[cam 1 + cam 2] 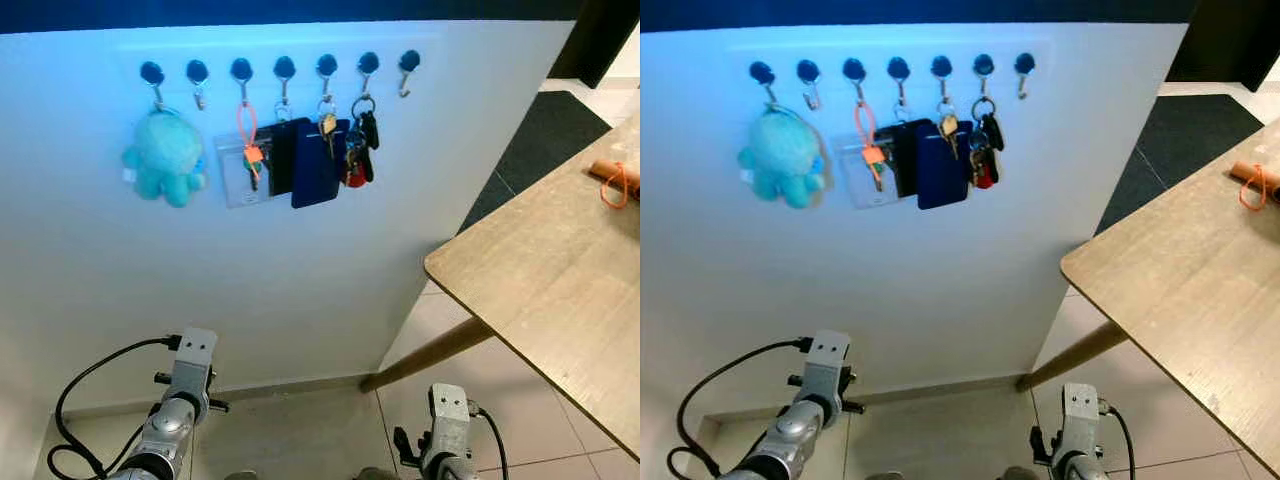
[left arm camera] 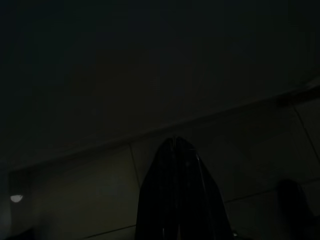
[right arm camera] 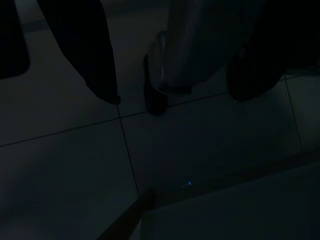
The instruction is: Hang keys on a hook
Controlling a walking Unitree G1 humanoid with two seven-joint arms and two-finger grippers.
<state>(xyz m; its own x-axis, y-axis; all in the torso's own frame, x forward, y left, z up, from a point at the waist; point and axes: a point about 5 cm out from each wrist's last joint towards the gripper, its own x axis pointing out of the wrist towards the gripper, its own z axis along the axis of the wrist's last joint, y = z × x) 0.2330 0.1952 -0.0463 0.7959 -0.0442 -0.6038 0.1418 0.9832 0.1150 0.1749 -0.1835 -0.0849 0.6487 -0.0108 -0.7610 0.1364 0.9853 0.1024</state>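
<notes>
1. The left arm (image 1: 178, 410) hangs low before the white wall (image 1: 300, 280), its wrist pointing down at the tiled floor (image 1: 300, 440), with a black cable looping off its side. In its dark wrist view the left gripper (image 2: 176, 145) has its 2 black fingers pressed together, holding nothing.
2. On the wall, a row of 7 dark hooks (image 1: 284, 69) runs across the top. From the left: a turquoise plush octopus (image 1: 163, 158), a bare hook, an orange loop with a clear card holder (image 1: 238, 175), dark blue wallets (image 1: 312, 160), then a bunch of keys (image 1: 358, 150) with a red tag. The last hook (image 1: 408, 62) is bare.
3. The right arm (image 1: 448, 420) also hangs down, near the tabletop's slanted wooden leg (image 1: 430, 352). Its dim wrist view shows the fingers standing well apart, holding nothing.
4. On the wooden tabletop (image 1: 540, 280), far right, an orange loop (image 1: 616, 186) lies against a brown cylindrical object, well apart from both arms.
</notes>
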